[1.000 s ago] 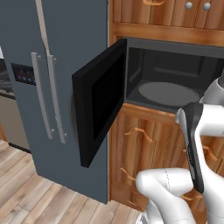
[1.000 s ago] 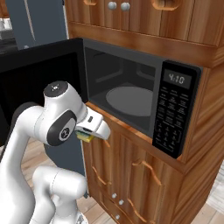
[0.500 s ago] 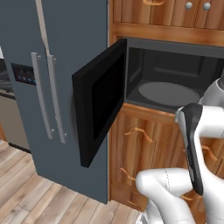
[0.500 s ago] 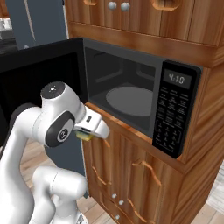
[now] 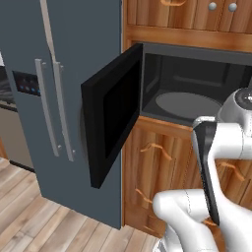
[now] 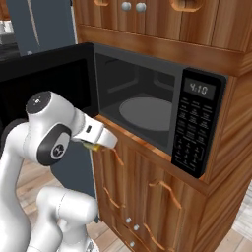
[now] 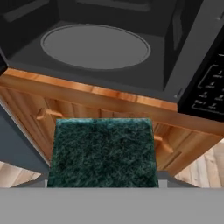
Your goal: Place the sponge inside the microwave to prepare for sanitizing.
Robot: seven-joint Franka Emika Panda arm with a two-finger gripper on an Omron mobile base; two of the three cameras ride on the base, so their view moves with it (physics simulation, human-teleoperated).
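At 9 o'clock in the left base view we note the tall matte grey fridge [image 5: 59,98]. Right of it stands the black built-in microwave [image 6: 147,106], door swung open, smooth grey round turntable [image 7: 96,46] inside. The arm has shifted since half a second ago. In the hand view, the small rectangular sponge [image 7: 103,153], coarse dark green scrub face towards us, sits at 6 o'clock, below the cavity. The gripper [image 6: 96,145] holds it with the fingers partly apart.
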